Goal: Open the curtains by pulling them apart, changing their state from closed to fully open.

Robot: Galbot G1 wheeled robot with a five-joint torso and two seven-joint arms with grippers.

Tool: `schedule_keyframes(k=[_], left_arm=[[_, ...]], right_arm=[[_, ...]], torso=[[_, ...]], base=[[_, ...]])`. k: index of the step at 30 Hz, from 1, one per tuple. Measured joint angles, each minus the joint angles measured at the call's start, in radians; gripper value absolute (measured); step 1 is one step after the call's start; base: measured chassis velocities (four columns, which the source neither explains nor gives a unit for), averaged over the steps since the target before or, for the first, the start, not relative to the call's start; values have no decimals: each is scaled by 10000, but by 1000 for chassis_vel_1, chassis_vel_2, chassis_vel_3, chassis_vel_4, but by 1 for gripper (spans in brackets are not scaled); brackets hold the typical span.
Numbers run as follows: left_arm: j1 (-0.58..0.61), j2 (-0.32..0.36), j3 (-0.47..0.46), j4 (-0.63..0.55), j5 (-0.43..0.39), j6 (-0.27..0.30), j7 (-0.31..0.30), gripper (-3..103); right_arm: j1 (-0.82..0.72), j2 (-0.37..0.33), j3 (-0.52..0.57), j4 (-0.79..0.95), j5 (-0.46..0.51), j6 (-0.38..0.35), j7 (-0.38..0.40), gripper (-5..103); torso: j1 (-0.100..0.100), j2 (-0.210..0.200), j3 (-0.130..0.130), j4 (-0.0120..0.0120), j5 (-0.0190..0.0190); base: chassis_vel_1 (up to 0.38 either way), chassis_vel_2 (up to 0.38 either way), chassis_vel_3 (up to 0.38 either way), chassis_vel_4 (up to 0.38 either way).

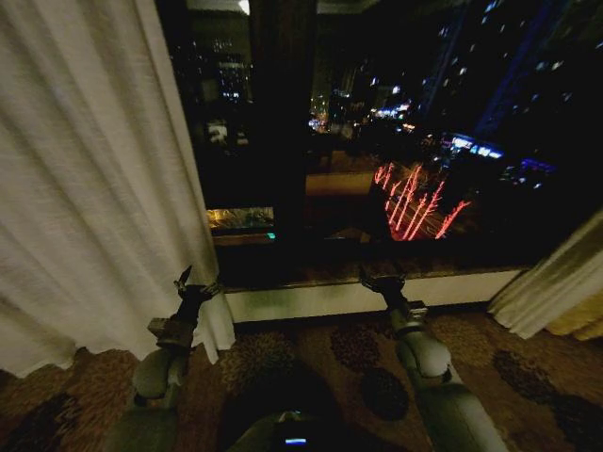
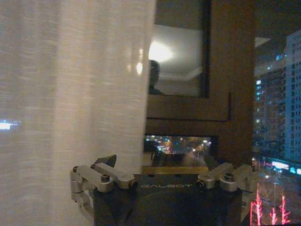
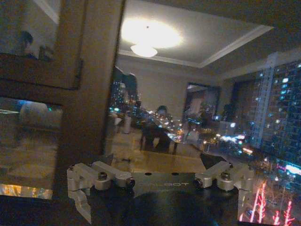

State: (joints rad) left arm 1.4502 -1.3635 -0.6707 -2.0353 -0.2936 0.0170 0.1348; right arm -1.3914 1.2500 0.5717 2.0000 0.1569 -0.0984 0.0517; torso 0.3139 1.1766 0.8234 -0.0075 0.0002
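Head view: the left gripper [image 1: 196, 282], jaws spread, is held just beside the left curtain [image 1: 85, 179] edge for grasping; the right gripper [image 1: 381, 280], likewise spread, is held well apart from the right curtain [image 1: 556, 282].

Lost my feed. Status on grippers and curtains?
Left gripper open beside left curtain, holding nothing. Right gripper open before bare window. Right curtain bunched aside. Nothing in the way.
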Motion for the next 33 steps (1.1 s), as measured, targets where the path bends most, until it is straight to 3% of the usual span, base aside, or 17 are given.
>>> schedule_keyframes(k=[3, 5, 14, 19, 25, 33], left_arm=[[-49, 3, 25, 32, 31, 6, -6, 100], [-146, 24, 56, 117, 89, 40, -26, 100], [-528, 115, 261, 443, 162, 267, -157, 100], [-1141, 310, 573, 699, 249, 687, -519, 100], [-2532, 603, 1215, 1122, 313, 1346, -1469, 100], [-3405, 718, 1698, 1471, 365, 1928, -1833, 100]], right_arm=[[34, 8, -47, -89, 66, 134, -18, 100], [171, 16, -86, -315, 221, 646, -59, 100], [261, -45, -32, -445, 408, 819, -93, 100], [287, -73, -5, -513, 419, 821, -105, 100], [389, -212, 4, -554, 490, 822, -113, 100], [424, -340, 186, -626, 654, 821, -113, 100]], torso=[[-1, 0, 0, -1, 2], [0, 1, -1, 1, -7], [-2, 0, 0, -2, 0], [-2, 0, 0, -4, 3], [-2, 0, 0, 2, -5], [-1, 0, 1, -2, 1]], base=[[227, 234, -252, -243], [193, 157, -199, -199], [66, 59, -61, -62], [-28, -16, 15, 6], [0, 0, 0, 0], [0, 0, 0, 0]])
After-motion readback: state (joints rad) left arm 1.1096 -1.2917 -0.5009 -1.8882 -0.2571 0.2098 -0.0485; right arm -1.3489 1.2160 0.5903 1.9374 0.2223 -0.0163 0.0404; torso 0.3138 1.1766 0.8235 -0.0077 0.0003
